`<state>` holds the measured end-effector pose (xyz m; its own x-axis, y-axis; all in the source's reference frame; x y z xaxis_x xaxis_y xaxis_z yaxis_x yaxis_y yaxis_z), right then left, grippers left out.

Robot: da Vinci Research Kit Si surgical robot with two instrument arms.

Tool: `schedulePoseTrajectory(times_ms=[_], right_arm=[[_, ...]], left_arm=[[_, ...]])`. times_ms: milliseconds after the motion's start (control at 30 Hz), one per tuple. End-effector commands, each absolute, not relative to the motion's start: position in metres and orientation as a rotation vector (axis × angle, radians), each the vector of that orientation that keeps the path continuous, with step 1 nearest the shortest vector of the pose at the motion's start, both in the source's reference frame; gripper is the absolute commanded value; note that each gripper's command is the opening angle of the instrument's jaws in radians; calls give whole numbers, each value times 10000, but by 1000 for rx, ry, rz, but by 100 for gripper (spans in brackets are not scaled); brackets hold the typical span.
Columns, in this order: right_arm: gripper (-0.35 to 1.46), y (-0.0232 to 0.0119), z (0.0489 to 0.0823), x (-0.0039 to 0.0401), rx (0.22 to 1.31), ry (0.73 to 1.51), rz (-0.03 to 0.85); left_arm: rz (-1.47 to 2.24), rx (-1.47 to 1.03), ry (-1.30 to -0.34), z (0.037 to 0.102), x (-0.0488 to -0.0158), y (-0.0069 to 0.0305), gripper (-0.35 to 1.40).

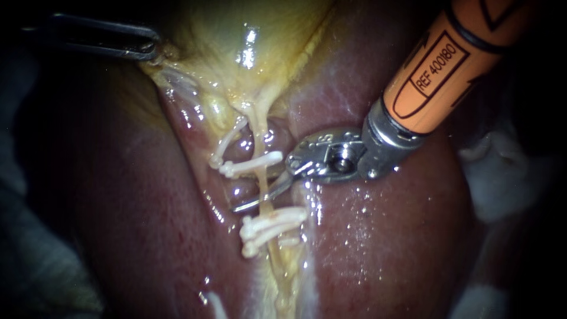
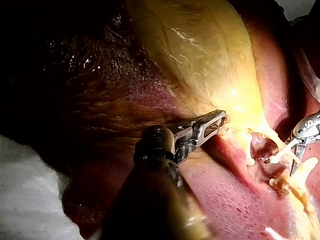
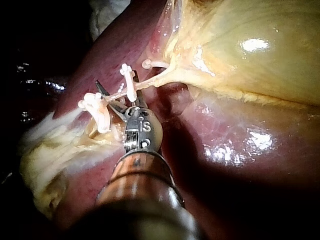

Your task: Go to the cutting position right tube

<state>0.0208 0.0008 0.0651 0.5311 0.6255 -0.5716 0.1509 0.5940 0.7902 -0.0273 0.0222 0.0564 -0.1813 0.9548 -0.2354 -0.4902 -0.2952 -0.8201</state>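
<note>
Orange-shafted right instrument (image 1: 263,183) spreads its blades astride the tube (image 1: 258,127) between white clips (image 1: 271,224); left instrument (image 1: 149,50) pinches the gallbladder (image 1: 236,35).

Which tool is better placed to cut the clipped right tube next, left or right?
Right. The right tool has open jaws astride the right tube between the clips. The left tool is off at the gallbladder, shut on its edge.

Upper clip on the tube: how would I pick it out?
Find the yellow gallbladder and follow the straight tube down from it. The upper clip is the single white bar across it, beside the right instrument; the lower clips sit stacked together.
</note>
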Motion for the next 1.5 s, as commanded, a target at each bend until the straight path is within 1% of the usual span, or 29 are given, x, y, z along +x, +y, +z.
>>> schedulePoseTrajectory(times_ms=[33,167,500,767,1067,1267,1500], right_arm=[[107,7,653,208,916,997,337],[110,6,660,207,908,988,336],[112,3,695,196,869,939,328],[113,17,709,168,832,903,334],[113,33,712,127,820,897,340],[113,39,706,120,823,898,344],[113,37,703,116,825,899,341]], left_arm=[[1701,-926,-726,564,-274,222,-35],[1701,-926,-726,564,-274,222,-35],[1701,-926,-726,564,-274,222,-35],[1701,-926,-726,564,-274,222,-35],[1701,-926,-726,564,-273,222,-35],[1701,-926,-726,563,-273,222,-35],[1701,-926,-727,563,-273,222,-35]])
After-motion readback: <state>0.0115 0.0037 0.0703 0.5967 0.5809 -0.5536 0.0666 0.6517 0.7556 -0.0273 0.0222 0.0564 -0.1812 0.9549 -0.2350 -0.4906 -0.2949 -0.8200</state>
